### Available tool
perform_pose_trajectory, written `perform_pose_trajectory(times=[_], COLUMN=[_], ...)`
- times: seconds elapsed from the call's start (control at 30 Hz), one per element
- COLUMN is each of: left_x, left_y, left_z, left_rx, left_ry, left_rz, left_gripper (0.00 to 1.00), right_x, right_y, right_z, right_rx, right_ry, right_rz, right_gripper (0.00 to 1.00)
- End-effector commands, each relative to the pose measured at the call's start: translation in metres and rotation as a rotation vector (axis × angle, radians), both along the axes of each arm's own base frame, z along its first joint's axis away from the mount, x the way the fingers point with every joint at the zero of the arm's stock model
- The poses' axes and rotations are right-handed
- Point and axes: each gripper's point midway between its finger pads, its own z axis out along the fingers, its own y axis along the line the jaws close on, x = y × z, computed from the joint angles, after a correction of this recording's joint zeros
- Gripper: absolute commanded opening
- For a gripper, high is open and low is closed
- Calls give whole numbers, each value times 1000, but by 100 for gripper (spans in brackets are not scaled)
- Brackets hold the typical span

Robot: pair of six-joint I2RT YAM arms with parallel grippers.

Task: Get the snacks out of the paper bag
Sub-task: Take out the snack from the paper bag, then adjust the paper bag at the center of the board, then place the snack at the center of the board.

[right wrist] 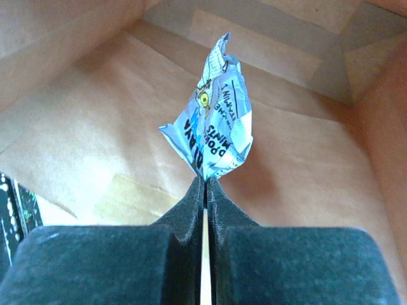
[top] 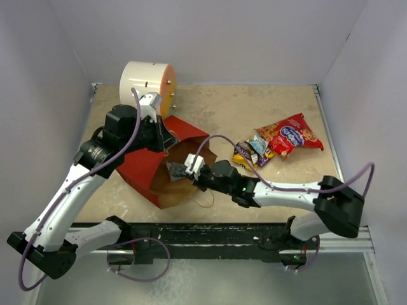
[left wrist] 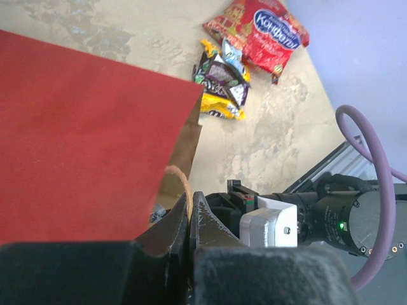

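The red paper bag [top: 141, 170] lies on its side, its brown mouth facing the near edge. My left gripper [top: 166, 142] is shut on the bag's thin cord handle [left wrist: 182, 182] at the upper edge of the mouth, its tips [left wrist: 189, 204] pressed together. My right gripper [top: 184, 169] is at the bag's mouth, shut on a crumpled light-blue and white packet [right wrist: 216, 130], seen against the kraft inside [right wrist: 95, 121]. A red bag with a blue oval logo [top: 290, 135], a yellow-purple packet [top: 244, 155] and a light-blue one [top: 259, 146] lie on the table to the right.
A white-and-orange cylinder [top: 147, 84] lies at the back left, just behind the bag and my left arm. The snack pile also shows in the left wrist view [left wrist: 254, 38]. White walls close in the table at the left, back and right.
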Motion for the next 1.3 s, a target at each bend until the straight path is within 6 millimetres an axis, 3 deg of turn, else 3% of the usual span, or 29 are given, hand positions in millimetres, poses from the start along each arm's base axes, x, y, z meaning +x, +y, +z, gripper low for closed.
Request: perform_pose_trajectory(times=[0.0,0.13,0.27,0.47,0.57,0.77,0.97,1.13,1.27], left_x=[4,5,7,20,24,31,31,21,7], left_y=[-7,-11,-15,-21,-30,-32,-10,23,54], left_z=[52,67,79,84,86,87,52,15,1], left_rx=[-122,-154,-192,-266,-314,-348,-264,-155,-63], left_ry=[-86,-88,-72,-6,24,26,76,132,147], left_rz=[9,11,20,88,86,108,222,335,427], left_gripper=[0,0,0,0,0,0,0,0,0], right_x=[0,-5,-14,-21,-15,15,66,102,124], right_y=[-27,-53,-89,-146,-176,-199,-206,-208,-217], right_z=[25,44,76,125,150,185,208,212,187], right_rx=[0,4,32,71,59,-11,41,52,70], right_ry=[-24,-2,-9,-42,-89,-186,-180,-137,-60], right_rz=[-67,-132,-195,-316,-420,-588,-650,-667,-687], right_gripper=[0,0,0,0,0,0,0,0,0])
